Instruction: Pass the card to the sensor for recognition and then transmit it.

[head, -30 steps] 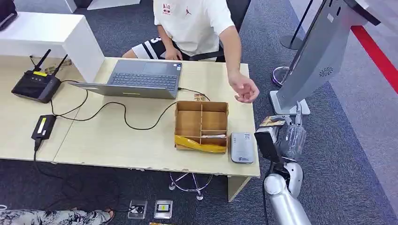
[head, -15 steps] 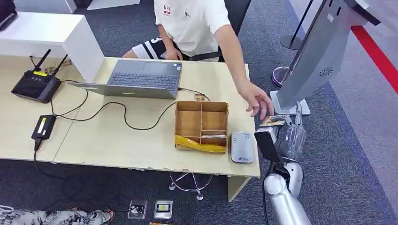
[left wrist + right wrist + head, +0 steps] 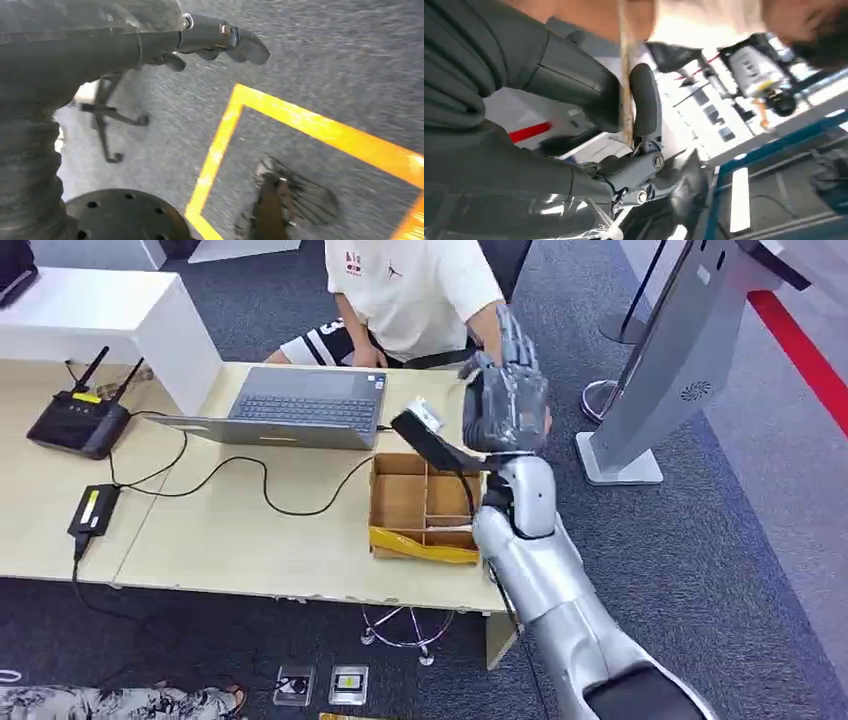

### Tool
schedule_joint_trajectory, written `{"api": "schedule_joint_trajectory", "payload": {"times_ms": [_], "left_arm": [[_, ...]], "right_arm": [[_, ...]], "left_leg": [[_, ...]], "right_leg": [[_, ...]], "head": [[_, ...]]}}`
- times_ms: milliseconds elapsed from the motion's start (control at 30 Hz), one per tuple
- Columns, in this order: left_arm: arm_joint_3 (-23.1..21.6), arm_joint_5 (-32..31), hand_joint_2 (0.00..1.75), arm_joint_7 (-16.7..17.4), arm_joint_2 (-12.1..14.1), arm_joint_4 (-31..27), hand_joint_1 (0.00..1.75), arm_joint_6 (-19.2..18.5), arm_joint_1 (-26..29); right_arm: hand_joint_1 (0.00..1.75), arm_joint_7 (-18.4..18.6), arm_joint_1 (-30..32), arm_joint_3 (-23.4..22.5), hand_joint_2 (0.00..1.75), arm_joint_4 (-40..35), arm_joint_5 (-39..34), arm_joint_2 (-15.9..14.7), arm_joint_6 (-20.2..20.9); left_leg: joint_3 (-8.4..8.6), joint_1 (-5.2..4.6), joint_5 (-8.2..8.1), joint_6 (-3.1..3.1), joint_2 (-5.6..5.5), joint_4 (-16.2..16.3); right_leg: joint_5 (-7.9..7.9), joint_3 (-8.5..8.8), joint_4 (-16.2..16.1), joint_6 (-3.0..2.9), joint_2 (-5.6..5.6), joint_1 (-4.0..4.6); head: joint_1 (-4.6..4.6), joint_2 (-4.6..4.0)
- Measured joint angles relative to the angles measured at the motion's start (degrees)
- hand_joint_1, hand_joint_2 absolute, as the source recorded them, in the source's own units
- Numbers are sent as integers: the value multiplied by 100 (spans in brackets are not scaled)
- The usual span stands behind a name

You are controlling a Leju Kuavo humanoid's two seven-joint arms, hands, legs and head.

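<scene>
Grey carpet surrounds the pale wooden desk point(image 3: 250, 540). Thin tan card point(image 3: 625, 90) stands edge-on, pinched between the thick grey thumb and a dark finger of the right hand point(image 3: 505, 400), raised beyond the brown compartmented cardboard box point(image 3: 425, 505). Card long axis runs across the fingers, toward the seated person point(image 3: 410, 290). Left hand point(image 3: 150, 45) hangs near the floor, fingers loosely extended, holding nothing.

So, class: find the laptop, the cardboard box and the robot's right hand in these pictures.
laptop point(image 3: 305, 398): head view, middle of its keyboard.
cardboard box point(image 3: 399, 502): head view, floor of a bare compartment.
right hand point(image 3: 505, 400): head view, back of the raised hand.
</scene>
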Motion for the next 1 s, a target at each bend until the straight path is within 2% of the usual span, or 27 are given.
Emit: {"api": "schedule_joint_trajectory", "payload": {"times_ms": [33,267,433,1000], "left_arm": [[0,4,175,0,6,-13,0,4,26],[0,55,175,0,33,-57,0,57,102],[0,101,175,20,33,-79,0,107,110],[0,197,175,31,61,-92,0,116,121]], "right_arm": [[175,-9,-71,123,175,119,-37,58,-22],[175,-39,-349,668,175,611,-70,249,-92],[175,53,-432,911,175,800,-164,260,-153],[175,380,-551,1254,175,1151,-256,159,-153]], "left_leg": [[-15,1,6,-9,-28,0],[-19,-1,2,-12,-6,-1],[-18,-2,2,-12,-5,0],[-16,-2,2,-12,6,2]], "right_leg": [[1,-4,5,-1,-25,5],[1,-10,3,-2,-1,3],[7,-9,1,-5,3,2],[10,-14,1,-3,18,2]], "head": [[0,-2],[0,-2],[0,-2],[0,0]]}}
